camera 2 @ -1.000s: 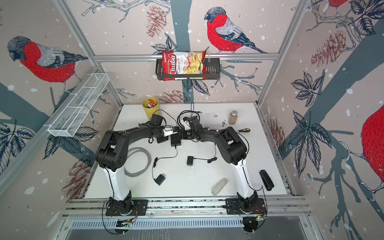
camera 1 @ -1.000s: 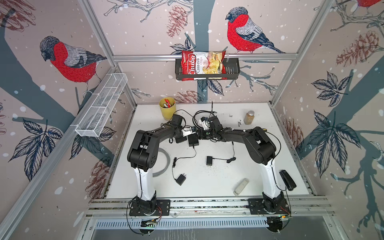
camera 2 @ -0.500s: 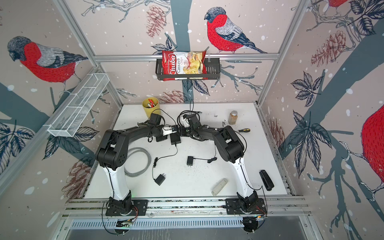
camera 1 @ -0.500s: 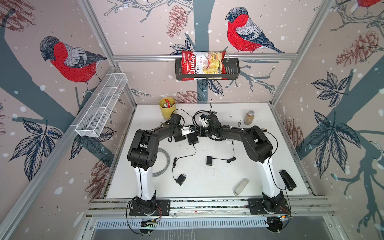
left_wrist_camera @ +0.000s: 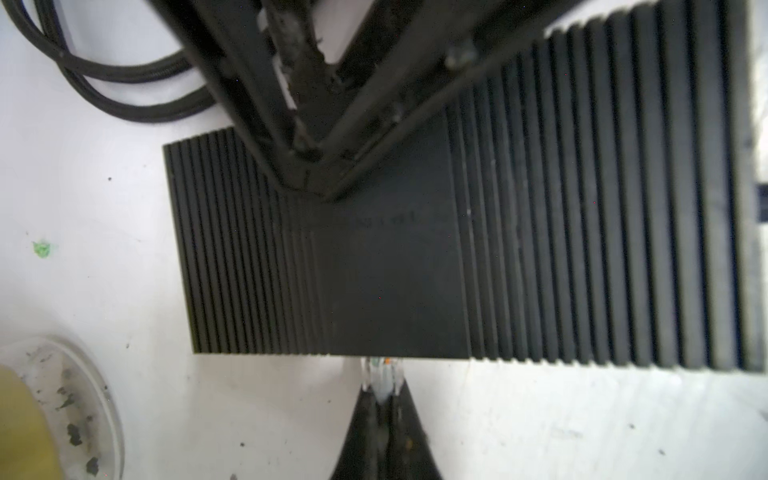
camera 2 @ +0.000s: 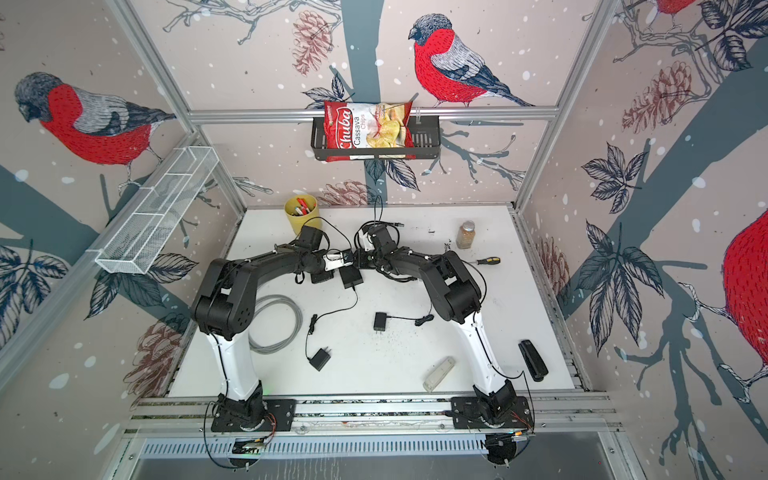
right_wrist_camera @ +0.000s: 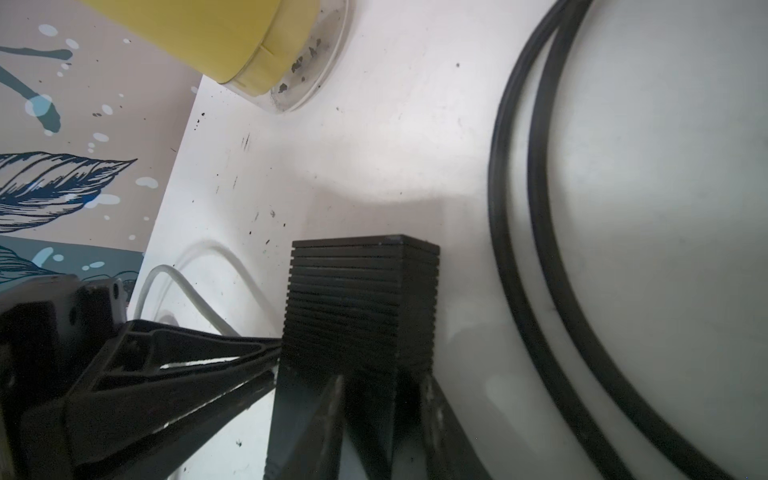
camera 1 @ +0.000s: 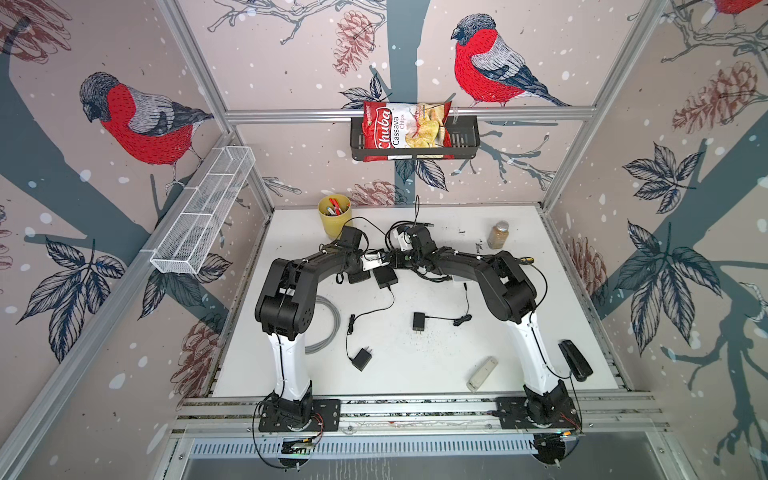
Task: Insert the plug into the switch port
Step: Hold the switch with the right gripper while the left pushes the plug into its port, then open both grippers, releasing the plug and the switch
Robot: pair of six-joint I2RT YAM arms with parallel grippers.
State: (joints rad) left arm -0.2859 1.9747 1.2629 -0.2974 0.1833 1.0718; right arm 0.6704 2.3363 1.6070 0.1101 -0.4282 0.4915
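In both top views the two arms meet toward twelve o'clock on the white table (camera 1: 436,374). They are over a black ribbed switch box (camera 1: 387,277), and a yellow cup (camera 1: 332,220) stands at its eleven o'clock. In the left wrist view the left end effector (left_wrist_camera: 382,395) is clamped on a clear plastic plug (left_wrist_camera: 382,372), whose front end meets the box's side edge. In the right wrist view the right end effector (right_wrist_camera: 380,374) straddles the box, but I cannot tell whether it actually squeezes it.
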